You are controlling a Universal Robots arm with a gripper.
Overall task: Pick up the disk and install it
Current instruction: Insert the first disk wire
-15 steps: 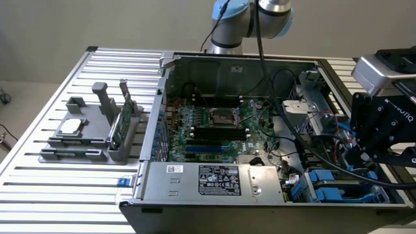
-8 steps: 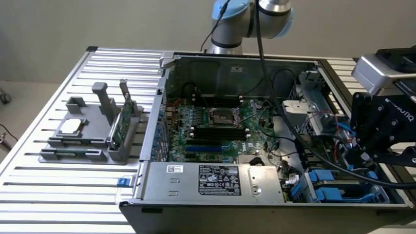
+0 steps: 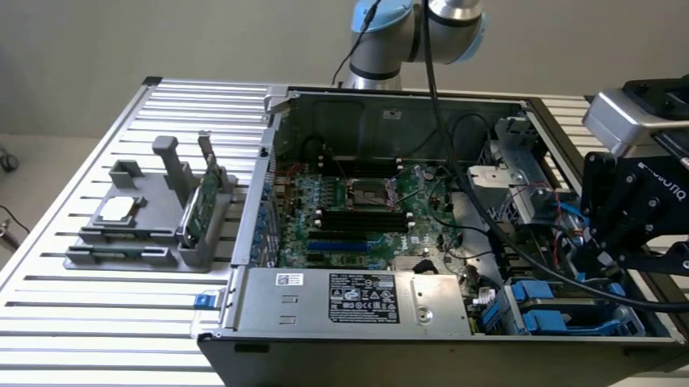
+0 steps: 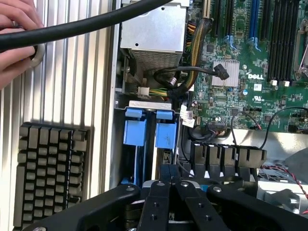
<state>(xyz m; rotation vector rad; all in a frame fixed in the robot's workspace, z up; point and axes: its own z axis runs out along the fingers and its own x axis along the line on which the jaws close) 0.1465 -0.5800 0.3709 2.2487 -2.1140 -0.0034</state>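
Jaws pressed together with nothing between them: the gripper (image 4: 171, 169) hangs over the drive-bay corner of the open computer case (image 3: 398, 121), its two black fingers (image 4: 163, 185) meeting flat along their inner faces.

The disk (image 4: 166, 135) sits in the bay just ahead of the fingertips, apart from them. What shows of it is blue plastic carrier: two blue tabs side by side below a silver bracket (image 4: 149, 104), with blue rails running back toward the jaws and passing beneath them. Its metal body and label are hidden, and it cannot be told whether the blue parts belong to one carrier or two.

Farther ahead of the jaws, past the bracket, stands the grey power supply (image 4: 154, 29), a bundle of wires spilling from its near end. To one side of the jaws lies the green motherboard (image 4: 250, 86) with a small finned heatsink (image 4: 226, 72) and rows of black slots.

To the other side, outside the case wall, is the slatted table (image 4: 82, 86). A dark keyboard (image 4: 50, 175) lies there alongside the jaws. Farther ahead on that side, a person's hand (image 4: 14, 43) rests against a thick black cable (image 4: 96, 21) that crosses above the case.

Well apart from the jaws, across the whole case, a grey tray (image 3: 129, 260) on the table holds a square silver processor chip (image 3: 116, 211) lying flat and a thin green circuit card (image 3: 199, 205) standing on edge.
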